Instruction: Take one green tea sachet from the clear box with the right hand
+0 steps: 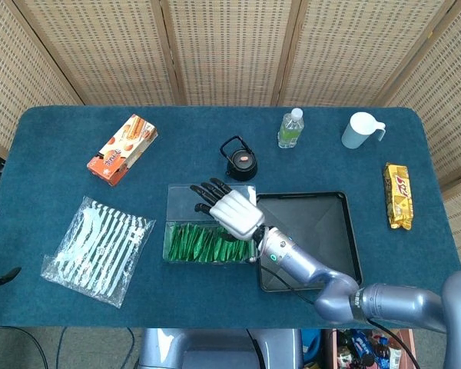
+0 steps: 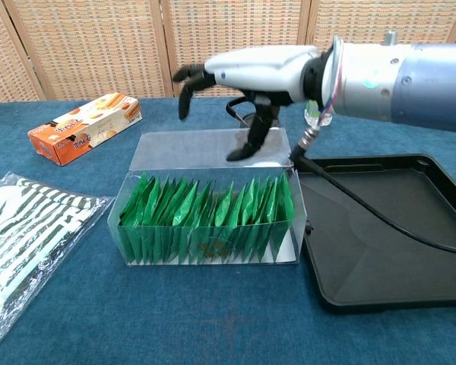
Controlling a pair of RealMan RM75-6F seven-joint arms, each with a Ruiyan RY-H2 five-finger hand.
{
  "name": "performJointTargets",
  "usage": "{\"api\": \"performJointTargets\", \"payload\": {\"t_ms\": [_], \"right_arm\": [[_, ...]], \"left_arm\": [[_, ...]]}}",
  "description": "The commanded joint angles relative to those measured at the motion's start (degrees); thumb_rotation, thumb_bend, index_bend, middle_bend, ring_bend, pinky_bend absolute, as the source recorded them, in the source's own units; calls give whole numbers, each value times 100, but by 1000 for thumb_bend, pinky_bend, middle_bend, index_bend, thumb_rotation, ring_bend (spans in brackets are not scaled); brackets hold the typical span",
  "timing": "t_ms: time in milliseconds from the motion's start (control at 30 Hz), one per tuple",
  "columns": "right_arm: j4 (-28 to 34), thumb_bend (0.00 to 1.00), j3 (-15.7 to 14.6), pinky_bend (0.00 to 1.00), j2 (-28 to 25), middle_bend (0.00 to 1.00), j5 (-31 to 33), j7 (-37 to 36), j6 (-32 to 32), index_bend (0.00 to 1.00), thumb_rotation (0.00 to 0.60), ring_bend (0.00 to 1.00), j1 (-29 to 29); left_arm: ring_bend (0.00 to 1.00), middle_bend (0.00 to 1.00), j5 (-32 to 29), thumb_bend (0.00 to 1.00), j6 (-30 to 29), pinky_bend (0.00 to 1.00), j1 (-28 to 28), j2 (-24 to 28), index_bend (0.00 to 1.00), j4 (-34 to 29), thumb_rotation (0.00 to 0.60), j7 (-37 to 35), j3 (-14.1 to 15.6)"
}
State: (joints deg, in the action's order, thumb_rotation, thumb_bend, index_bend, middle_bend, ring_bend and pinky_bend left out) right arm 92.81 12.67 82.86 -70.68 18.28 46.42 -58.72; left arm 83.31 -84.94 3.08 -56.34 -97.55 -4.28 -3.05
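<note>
The clear box (image 2: 292,245) stands in the middle of the table, its lid (image 2: 190,148) lying open and flat behind it. A row of upright green tea sachets (image 2: 205,217) fills it. My right hand (image 2: 247,72) hovers above the box's back edge with its fingers spread and pointing down-left, holding nothing. Its thumb hangs down over the lid. In the head view the right hand (image 1: 229,209) covers the right rear part of the box (image 1: 167,244) and the sachets (image 1: 203,244). The left hand shows only at the left edge of the head view.
A black tray (image 1: 346,246) lies right against the box's right side. Behind the box sit a small black pot (image 1: 240,158), a bottle (image 1: 290,127) and a white cup (image 1: 361,130). An orange carton (image 1: 123,148) and a striped bag (image 1: 96,248) lie to the left, a yellow packet (image 1: 398,195) far right.
</note>
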Motion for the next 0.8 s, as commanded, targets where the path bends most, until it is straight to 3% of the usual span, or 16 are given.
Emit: {"api": "performJointTargets", "payload": {"t_ms": [33, 467, 800], "right_arm": [[10, 384, -160, 0, -104, 0, -97, 130, -105, 316, 600, 0, -24], [335, 383, -588, 0, -577, 0, -201, 402, -321, 316, 600, 0, 65], [201, 383, -650, 0, -415, 0, -186, 304, -298, 316, 600, 0, 120]], "left_arm": [[0, 0, -10, 72, 12, 0, 4, -2, 0, 4, 600, -1, 1], [0, 0, -14, 71, 79, 0, 37, -12, 0, -13, 600, 32, 17], [0, 0, -3, 71, 75, 0, 36, -21, 0, -26, 600, 60, 30]]}}
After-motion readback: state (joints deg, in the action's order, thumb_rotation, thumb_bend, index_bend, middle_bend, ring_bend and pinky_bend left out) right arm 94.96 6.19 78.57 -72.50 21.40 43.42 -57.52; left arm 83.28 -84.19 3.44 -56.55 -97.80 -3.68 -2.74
